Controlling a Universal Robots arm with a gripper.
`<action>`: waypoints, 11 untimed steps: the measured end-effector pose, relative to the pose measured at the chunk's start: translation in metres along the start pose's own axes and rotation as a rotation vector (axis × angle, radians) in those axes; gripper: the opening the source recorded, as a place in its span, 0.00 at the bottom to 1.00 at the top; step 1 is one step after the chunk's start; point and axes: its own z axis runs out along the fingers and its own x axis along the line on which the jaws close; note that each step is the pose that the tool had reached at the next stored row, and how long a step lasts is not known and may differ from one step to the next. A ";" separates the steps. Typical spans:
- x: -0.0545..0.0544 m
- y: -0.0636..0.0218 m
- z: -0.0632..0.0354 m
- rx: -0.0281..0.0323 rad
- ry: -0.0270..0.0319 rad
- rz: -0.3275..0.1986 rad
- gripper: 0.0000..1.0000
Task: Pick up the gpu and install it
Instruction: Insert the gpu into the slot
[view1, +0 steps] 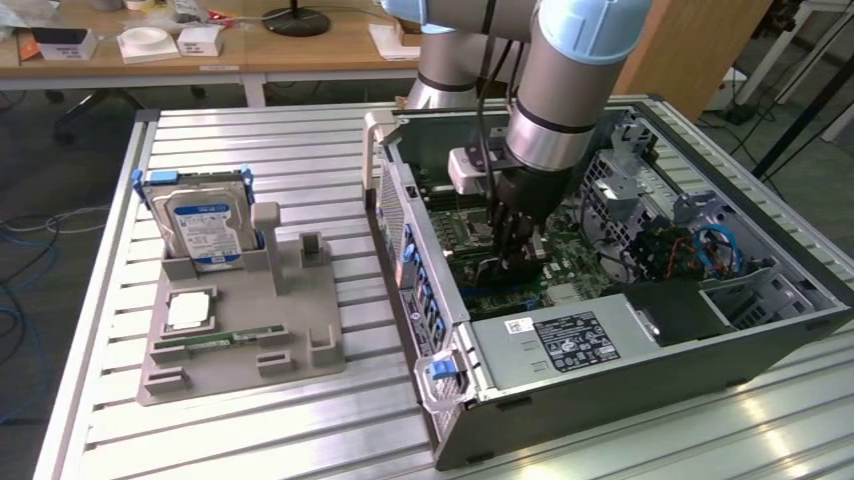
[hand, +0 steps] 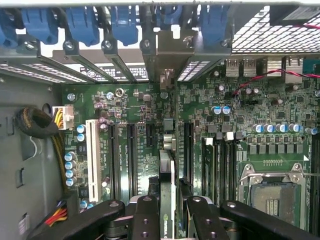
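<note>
- Inside the computer case (view1: 641, 340), above the motherboard (hand: 135, 145): gripper (hand: 167, 212) jaws clamped on the gpu (hand: 167, 175), held edge-on.
- Card judged stiff, light, fragile; grip its top edge.

Exterior high, oblique; wrist close overhead

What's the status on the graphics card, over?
Hand shut on graphics card, held edge-on. Card low over the motherboard inside the computer case. Nothing seen in the way.
</note>
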 end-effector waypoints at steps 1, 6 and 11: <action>0.000 0.0000 0.0004 0.0001 -0.0001 0.000 0.26; 0.000 0.0000 0.0001 -0.0002 0.0007 0.000 0.26; 0.000 0.0000 0.0001 -0.0002 0.0008 0.000 0.26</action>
